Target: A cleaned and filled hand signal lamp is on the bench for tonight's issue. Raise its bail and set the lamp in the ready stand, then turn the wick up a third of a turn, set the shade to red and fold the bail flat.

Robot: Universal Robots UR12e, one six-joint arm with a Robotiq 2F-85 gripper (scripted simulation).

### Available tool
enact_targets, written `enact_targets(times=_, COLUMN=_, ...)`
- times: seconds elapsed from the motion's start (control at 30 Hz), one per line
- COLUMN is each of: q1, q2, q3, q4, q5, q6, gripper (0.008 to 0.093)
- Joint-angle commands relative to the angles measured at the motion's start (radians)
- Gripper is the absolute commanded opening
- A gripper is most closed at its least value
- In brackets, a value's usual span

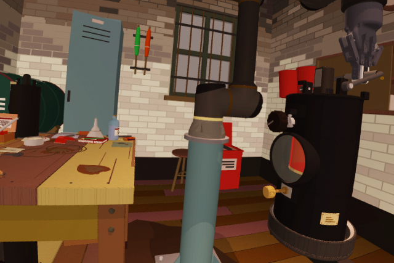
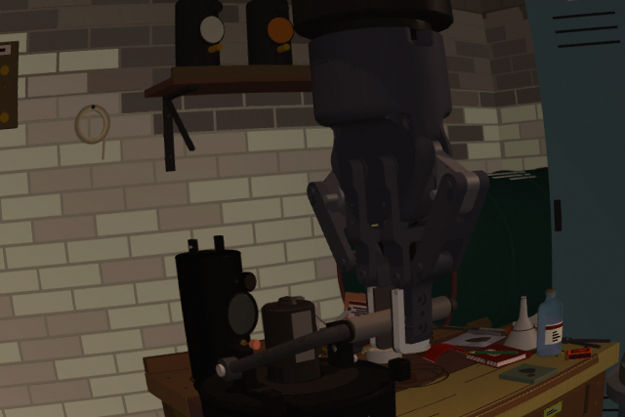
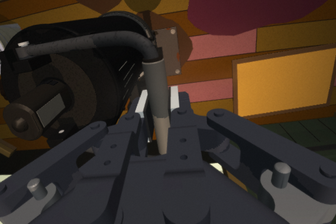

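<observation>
At the right of the room the black hand signal lamp (image 1: 318, 164) stands upright in the ring-shaped ready stand (image 1: 310, 238) on the floor. Its round lens (image 1: 294, 158) shows red behind the glass, with a black shade knob (image 1: 277, 121) above it and a yellow wick knob (image 1: 270, 191) below. The grey bail (image 1: 362, 79) lies low across the lamp's top, and its handle bar (image 3: 156, 99) is held in my closed gripper (image 1: 362, 70), which hangs straight down over the lamp's top.
The brick wall (image 1: 375, 158) stands close behind the lamp. My arm's pedestal (image 1: 203, 190) rises left of it. The workbench (image 1: 66, 171) further left carries a second black lamp (image 2: 214, 311), a funnel (image 1: 94, 129) and a bottle (image 1: 113, 128).
</observation>
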Motion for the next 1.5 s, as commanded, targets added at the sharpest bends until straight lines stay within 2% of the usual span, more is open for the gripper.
enact_targets(times=0.0, q1=0.000, q2=-0.001, q3=-0.001, q4=0.000, q5=-0.001, q6=0.000, gripper=0.0080)
enact_targets(times=0.5, q1=0.000, q2=0.000, q3=-0.001, q4=0.000, q5=-0.001, q6=0.000, gripper=0.0090)
enact_targets(times=1.47, q1=0.000, q2=0.000, q3=-0.001, q4=0.000, q5=-0.001, q6=0.000, gripper=0.0670)
